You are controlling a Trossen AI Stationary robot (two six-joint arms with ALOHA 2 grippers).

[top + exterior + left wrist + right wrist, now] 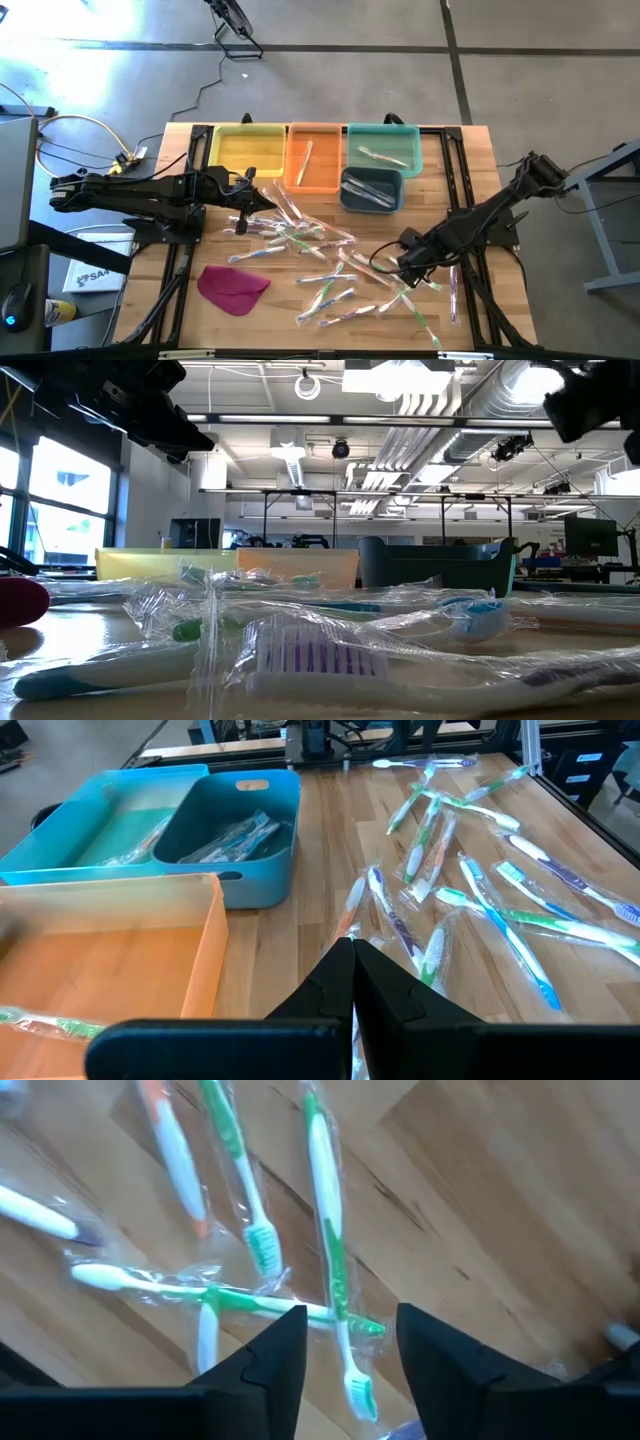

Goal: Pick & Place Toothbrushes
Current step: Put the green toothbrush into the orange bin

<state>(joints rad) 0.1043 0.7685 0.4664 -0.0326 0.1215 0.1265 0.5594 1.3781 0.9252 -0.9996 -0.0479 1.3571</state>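
Several wrapped toothbrushes (320,260) lie loose on the wooden table, in the low view close up (320,660). My right gripper (402,266) points down over the right part of the pile, open. In its wrist view (350,1330) a green-and-white toothbrush (325,1230) runs into the gap between the fingers and crosses another one (250,1302); the fingers stand above them and touch neither. My left gripper (268,200) waits shut (352,960) above the table near the orange tray.
Along the far edge stand a yellow tray (245,150), an orange tray (315,175) and a teal tray (383,135), with a dark blue bin (350,200) in front of the teal one; some hold toothbrushes. A magenta cloth piece (232,285) lies near left.
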